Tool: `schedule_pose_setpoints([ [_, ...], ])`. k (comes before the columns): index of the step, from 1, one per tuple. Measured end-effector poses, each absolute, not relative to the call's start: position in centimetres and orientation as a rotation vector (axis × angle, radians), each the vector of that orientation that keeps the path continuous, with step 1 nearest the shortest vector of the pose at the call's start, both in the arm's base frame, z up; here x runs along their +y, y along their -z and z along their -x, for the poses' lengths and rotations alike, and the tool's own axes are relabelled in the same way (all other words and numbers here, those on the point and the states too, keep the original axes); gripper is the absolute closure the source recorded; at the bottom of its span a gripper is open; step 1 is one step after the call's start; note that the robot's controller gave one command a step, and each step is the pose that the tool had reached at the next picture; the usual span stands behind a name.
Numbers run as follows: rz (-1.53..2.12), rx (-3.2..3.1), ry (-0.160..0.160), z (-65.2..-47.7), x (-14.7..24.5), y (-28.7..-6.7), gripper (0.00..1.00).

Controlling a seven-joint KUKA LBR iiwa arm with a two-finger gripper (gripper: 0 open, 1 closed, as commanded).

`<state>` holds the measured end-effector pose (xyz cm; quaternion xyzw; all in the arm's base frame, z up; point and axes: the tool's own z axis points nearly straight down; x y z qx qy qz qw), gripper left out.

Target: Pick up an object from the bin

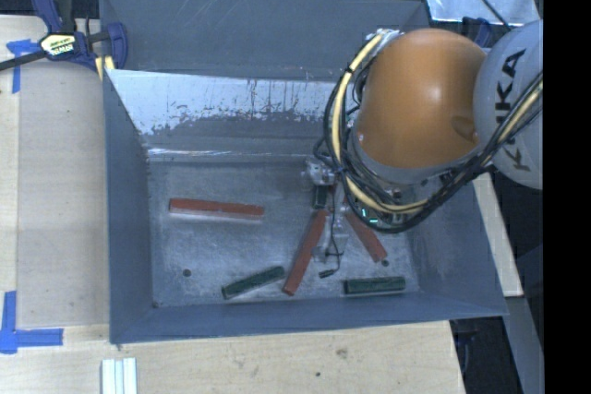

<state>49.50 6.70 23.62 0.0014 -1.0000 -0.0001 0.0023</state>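
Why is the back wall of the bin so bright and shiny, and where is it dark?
In the camera view, light glares off the bin's sloping back wall and shows up its scratches. In the same view, the arm's orange cover has a soft sheen on top, and the floor beneath the arm looks shaded, around the slanted red stick.

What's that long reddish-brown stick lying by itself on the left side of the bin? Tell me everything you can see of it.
The reddish-brown bar is slim, straight and flat-sided, with a paler strip along its upper edge. I cannot tell whether it is wood or plastic. It looks whole and lies flat on the floor of the bin, left of centre, running nearly level across the picture with its right end a little lower. Nothing touches it. The dark green stick lies apart, nearer the front wall.
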Motion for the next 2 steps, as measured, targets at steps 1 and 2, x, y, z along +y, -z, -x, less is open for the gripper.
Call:
schedule_pose_setpoints([
  [1, -0.016, -3.156, 0.003, -49.7, 7.0, -21.3, 0.0],
  [2, -0.061, -3.148, 0.002, -49.2, 7.9, -13.4, 0.0],
])
